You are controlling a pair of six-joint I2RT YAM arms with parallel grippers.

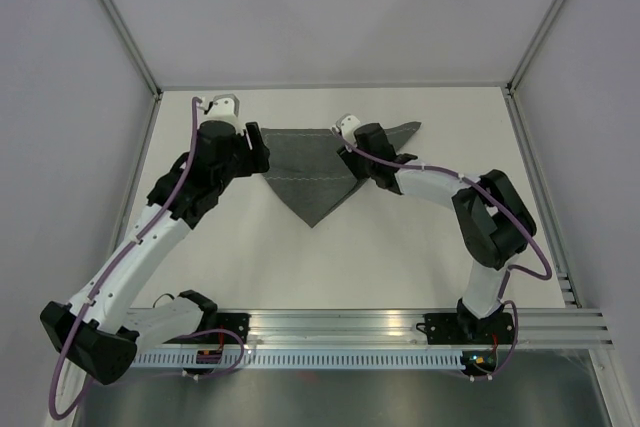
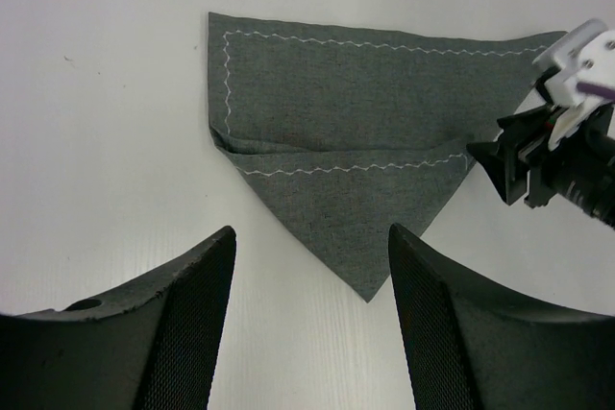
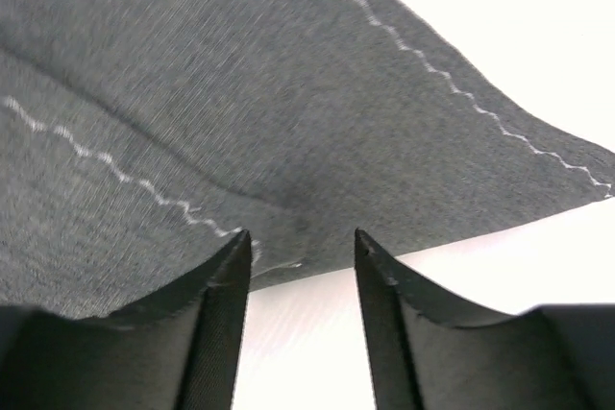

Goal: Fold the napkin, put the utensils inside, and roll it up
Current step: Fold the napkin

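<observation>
Grey folded napkin (image 1: pixel 312 172), right gripper (image 3: pixel 303 249) at edge

My left fingers (image 2: pixel 197 324) spread in front, grey napkin (image 2: pixel 336 112) folded triangular on the white surface (image 2: pixel 96 141), right fingers (image 2: pixel 509 160) at its corner.

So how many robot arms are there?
2. The left arm is on the left, by the napkin's corner. The right arm is on the right, at the napkin's other edge. No others show.
</observation>
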